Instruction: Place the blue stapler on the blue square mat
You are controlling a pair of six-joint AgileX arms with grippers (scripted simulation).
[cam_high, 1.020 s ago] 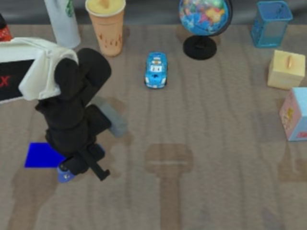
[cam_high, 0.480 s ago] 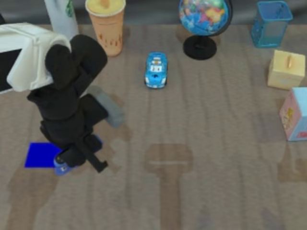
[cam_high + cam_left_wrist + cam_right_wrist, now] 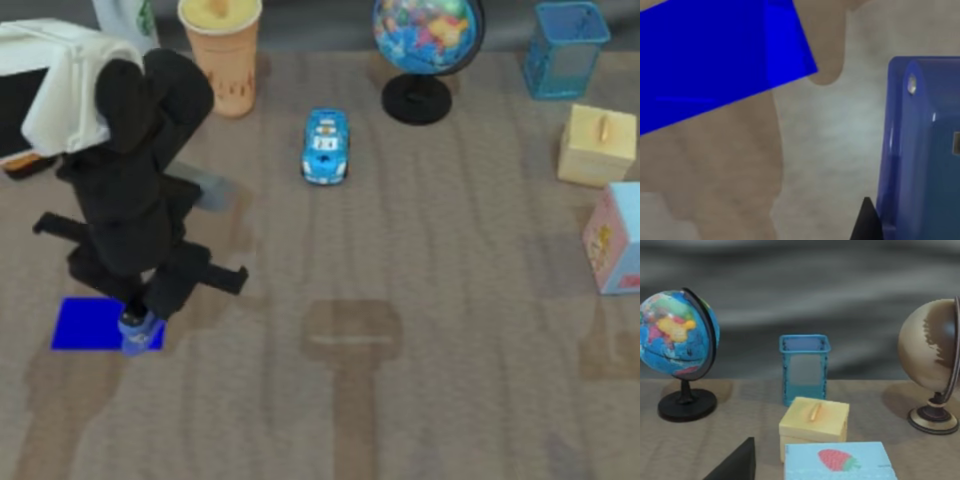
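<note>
The blue stapler (image 3: 140, 331) hangs from my left gripper (image 3: 146, 318), which is shut on it. In the top view it overlaps the right end of the blue square mat (image 3: 88, 324), at the table's front left. The left wrist view shows the stapler (image 3: 925, 150) close up with one black fingertip (image 3: 867, 225) against its side. There the mat (image 3: 715, 55) lies off to one side, with bare table between them. Whether the stapler touches the surface I cannot tell. My right arm is out of the top view; one black fingertip (image 3: 737, 465) shows in its wrist view.
A blue-and-white toy car (image 3: 326, 146) sits mid-table. Along the back stand an orange cup (image 3: 221, 50), a globe (image 3: 425, 50) and a light-blue mesh cup (image 3: 566, 48). A yellow box (image 3: 597, 143) and a light-blue box (image 3: 618, 238) sit at the right edge.
My left arm has swung left and back with the stapler. Its wrist has turned. The stapler has gone from right of the mat to over the mat's right end.
</note>
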